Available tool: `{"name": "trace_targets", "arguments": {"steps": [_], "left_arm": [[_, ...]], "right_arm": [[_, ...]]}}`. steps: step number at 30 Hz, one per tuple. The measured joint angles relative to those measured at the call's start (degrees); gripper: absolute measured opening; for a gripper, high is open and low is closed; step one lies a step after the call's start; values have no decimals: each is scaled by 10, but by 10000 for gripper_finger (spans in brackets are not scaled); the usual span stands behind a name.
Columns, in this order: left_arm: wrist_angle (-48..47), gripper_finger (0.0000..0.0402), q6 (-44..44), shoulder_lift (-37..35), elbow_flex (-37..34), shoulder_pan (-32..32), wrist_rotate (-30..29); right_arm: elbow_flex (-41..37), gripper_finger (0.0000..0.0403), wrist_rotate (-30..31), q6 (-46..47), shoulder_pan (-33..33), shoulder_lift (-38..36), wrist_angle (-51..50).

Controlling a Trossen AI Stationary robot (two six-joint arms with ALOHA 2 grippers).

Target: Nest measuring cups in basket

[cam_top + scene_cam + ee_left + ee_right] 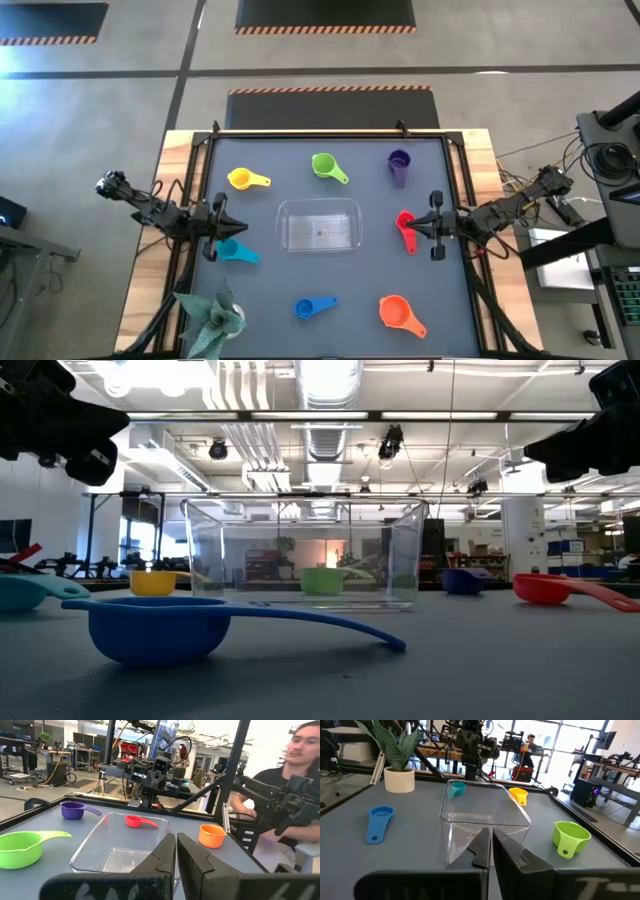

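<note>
Clear basket [319,225] empty at table centre, seven measuring cups [246,179] ringed toward edges for picking, none nested; left gripper [222,224] and right gripper [432,226] flanking, jaws fully closed, holding nothing.

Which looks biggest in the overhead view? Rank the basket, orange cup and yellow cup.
1. Basket, clearly largest.
2. Orange cup.
3. Yellow cup, somewhat smaller than the orange one.

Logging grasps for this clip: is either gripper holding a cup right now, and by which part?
Nothing is held. The left gripper and right gripper are both shut on nothing, at opposite ends of the empty basket.
</note>
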Motion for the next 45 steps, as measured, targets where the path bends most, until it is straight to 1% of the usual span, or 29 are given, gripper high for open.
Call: {"name": "trace_targets", "arguments": {"steps": [29, 34, 37, 42, 45], "left_arm": [[0, 0, 0, 0, 0, 0, 0], [0, 0, 0, 0, 0, 0, 0], [0, 0, 0, 0, 0, 0, 0], [0, 0, 0, 0, 0, 0, 0], [0, 0, 0, 0, 0, 0, 0]], "right_arm": [[0, 9, 0, 0, 0, 0, 0], [0, 9, 0, -51, 0, 0, 14], [0, 9, 0, -65, 0, 0, 14], [0, 9, 0, -42, 0, 0, 17], [0, 9, -1, 1, 0, 0, 18]]}}
